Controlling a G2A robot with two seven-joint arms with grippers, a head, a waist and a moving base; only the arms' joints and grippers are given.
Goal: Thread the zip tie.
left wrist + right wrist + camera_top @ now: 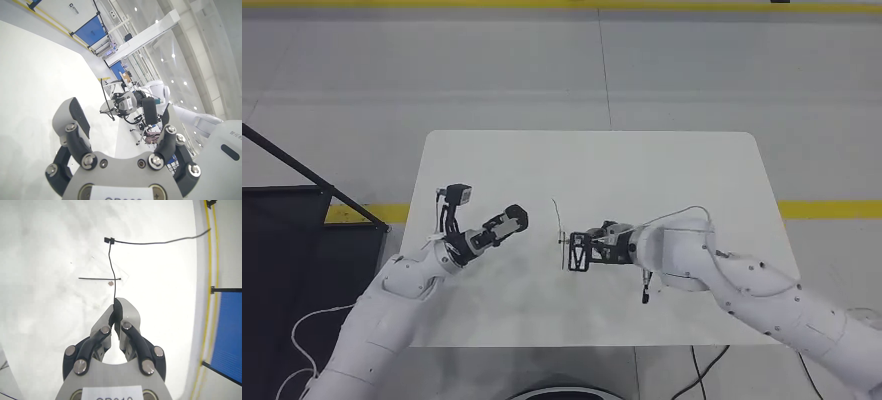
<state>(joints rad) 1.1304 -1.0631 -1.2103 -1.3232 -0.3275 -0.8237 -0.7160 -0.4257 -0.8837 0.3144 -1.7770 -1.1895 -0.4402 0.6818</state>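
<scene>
Right gripper (115, 301) is pinching the black zip tie (111, 262) by its strap, holding it above the middle of the table (47, 247). Left gripper (510, 222) is hovering, spread and empty, over the table's left half. Another zip tie (98, 278) is lying flat on the table beneath the held one.

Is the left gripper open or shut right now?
Open: the left gripper has its fingers spread wide apart, holding nothing.

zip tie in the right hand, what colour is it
The zip tie is black; best seen in the right wrist view against the white table.
</scene>
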